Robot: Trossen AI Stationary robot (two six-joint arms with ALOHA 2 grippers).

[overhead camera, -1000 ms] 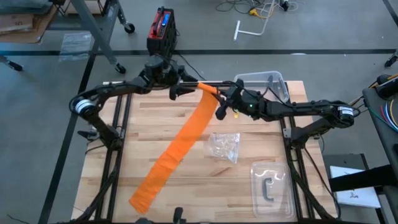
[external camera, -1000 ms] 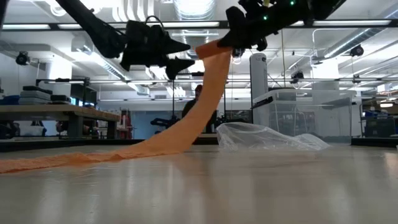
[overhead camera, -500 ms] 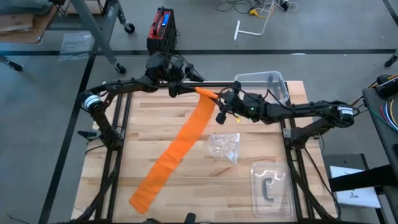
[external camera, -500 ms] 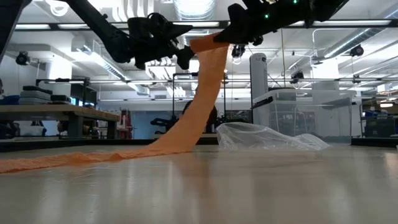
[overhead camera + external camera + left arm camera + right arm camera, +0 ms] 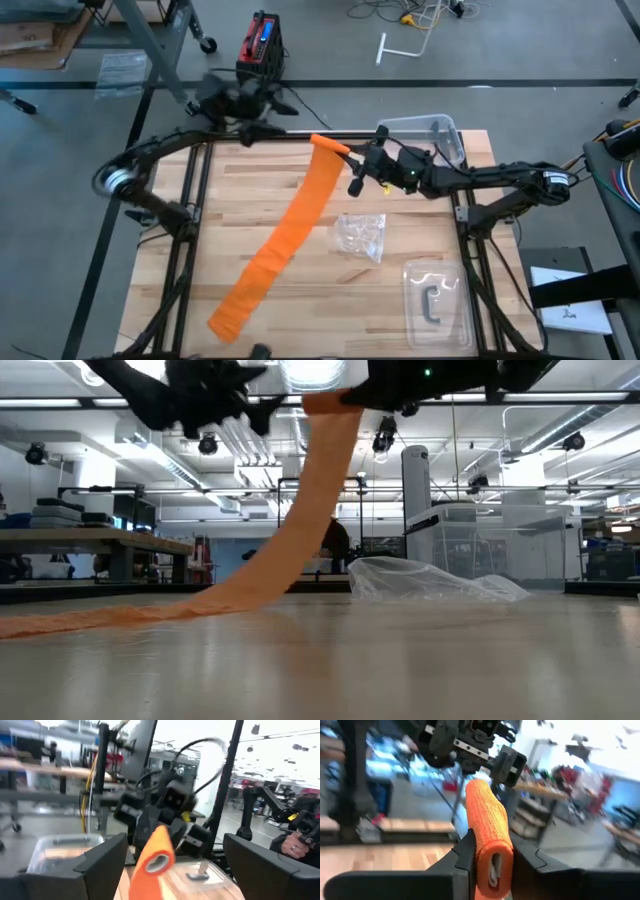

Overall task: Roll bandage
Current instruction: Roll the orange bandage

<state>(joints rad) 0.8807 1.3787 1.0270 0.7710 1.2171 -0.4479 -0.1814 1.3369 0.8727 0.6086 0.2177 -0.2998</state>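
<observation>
The orange bandage (image 5: 300,210) is a long band with a small rolled end (image 5: 328,146). My right gripper (image 5: 345,155) is shut on that roll above the table's far middle; it also shows in the low view (image 5: 350,395). From the roll the band slopes down (image 5: 300,510), and its flat tail (image 5: 240,300) lies on the table toward the near left. My left gripper (image 5: 265,105) is open and empty beyond the table's far edge, left of the roll, and the left wrist view (image 5: 175,842) looks at the roll's open end (image 5: 156,862). My right gripper pinches the rolled end (image 5: 489,837) between its two fingers (image 5: 465,851), one on each side of the roll. The fingers come level from the table's right. The roll is lifted clear, and the band hangs from it down to the table.
A crumpled clear plastic wrapper (image 5: 362,235) lies right of the band. A clear container (image 5: 425,132) stands at the far right, and a clear tray with a dark C-shaped piece (image 5: 435,300) at the near right. A person's hand (image 5: 300,842) shows beyond the table.
My left gripper has drawn back from the rolled end, going up and toward the table's far left. My right gripper has risen a little with the roll. The hanging part of the band stands steeper; the tail has stayed on the table.
</observation>
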